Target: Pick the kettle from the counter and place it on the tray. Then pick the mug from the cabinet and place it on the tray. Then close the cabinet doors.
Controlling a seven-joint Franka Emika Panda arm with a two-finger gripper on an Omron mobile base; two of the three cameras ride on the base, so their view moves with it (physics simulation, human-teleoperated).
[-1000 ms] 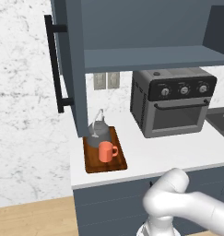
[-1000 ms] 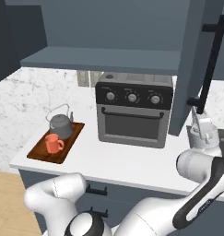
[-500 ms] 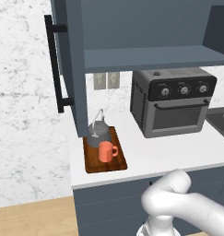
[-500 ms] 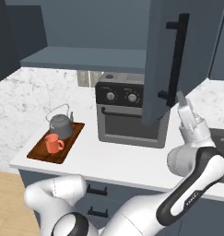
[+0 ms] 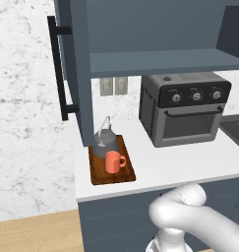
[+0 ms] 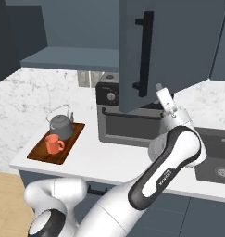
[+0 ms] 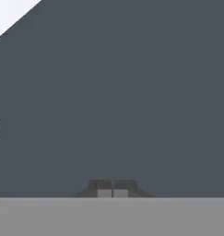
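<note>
The gripper (image 7: 112, 190) is closed, empty, against the right door (image 6: 169, 46); rigid and hinged, it is best pushed near its free edge.

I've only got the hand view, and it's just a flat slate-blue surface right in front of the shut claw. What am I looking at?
Observer: That's the right door of the cabinet. It stands partly open, and the claw is near its lower edge.
Operator: Are the kettle and mug done?
Observer: Yes. The kettle and the mug both stand on the tray, at the counter's left end.
Operator: And the other door?
Observer: The left door stands wide open, its edge hanging over the tray.
</note>
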